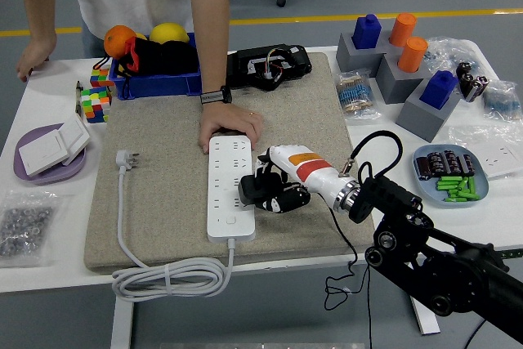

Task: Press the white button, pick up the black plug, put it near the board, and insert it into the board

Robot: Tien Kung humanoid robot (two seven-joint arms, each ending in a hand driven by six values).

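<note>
A white power strip [231, 190] lies lengthwise on the grey mat [163, 202], with its white button [232, 221] near its front end. A person's hand [231, 128] presses down on the strip's far end. My right hand [263, 193] comes in from the right with fingers curled around a small black plug [250, 194]. It holds the plug at the strip's right edge, beside the middle sockets. The strip's own white plug [126, 158] and coiled cable [167, 277] lie on the mat's left and front. My left arm is out of view.
A blue bin [155, 71] with fruit, a black device [270, 65], coloured cubes [96, 96] and a purple plate [49, 161] stand at the back and left. Grey blocks with pegs [400, 63] and a blue tray [449, 176] are on the right. The person's other hand [33, 55] rests on the table's far left.
</note>
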